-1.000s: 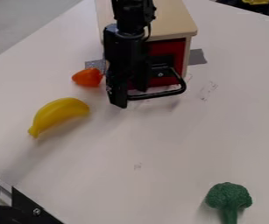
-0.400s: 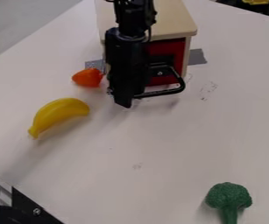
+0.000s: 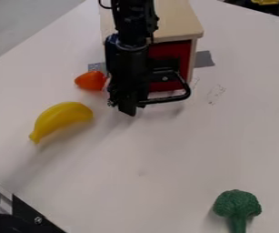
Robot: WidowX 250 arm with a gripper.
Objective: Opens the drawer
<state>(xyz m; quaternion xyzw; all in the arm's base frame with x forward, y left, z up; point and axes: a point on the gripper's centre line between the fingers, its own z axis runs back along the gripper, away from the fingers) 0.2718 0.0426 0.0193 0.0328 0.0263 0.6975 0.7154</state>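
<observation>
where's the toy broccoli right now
The dark green toy broccoli is at the lower right of the camera view, on the white tabletop, well away from the curved yellow toy banana.

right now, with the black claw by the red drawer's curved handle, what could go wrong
The black claw is at one end of the curved black handle, so an off-centre pull might slip or skew the red drawer. The rounded orange toy lies close by and could get bumped.

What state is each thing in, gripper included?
Red-fronted drawer: looks shut
Black bar handle: attached to drawer, partly hidden
Black two-finger gripper: lowered at handle
Curved yellow toy banana: lying on table
Small orange toy vegetable: lying on table
Green toy broccoli: lying, stem cut off by picture edge
Grey tape: stuck down
</observation>
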